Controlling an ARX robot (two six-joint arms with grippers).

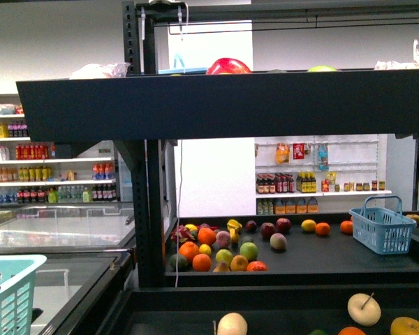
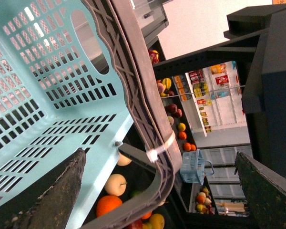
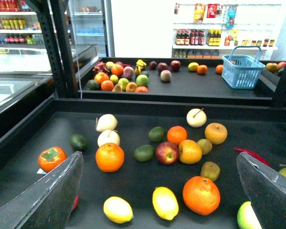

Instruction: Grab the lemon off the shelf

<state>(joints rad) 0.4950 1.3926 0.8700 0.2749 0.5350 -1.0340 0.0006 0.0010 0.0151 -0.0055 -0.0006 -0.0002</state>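
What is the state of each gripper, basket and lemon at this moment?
Left gripper: open.
Right gripper: open, holding nothing.
Pale turquoise plastic basket: empty where visible.
Two yellow lemons: lying on the black shelf tier, not gripped.
Small blue plastic basket: upright, handle raised.

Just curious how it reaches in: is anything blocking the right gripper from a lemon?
Nothing visible does. A lemon lies bare on the shelf just ahead of the open right gripper, with a second lemon beside it and no fruit in front. An orange lies close by.
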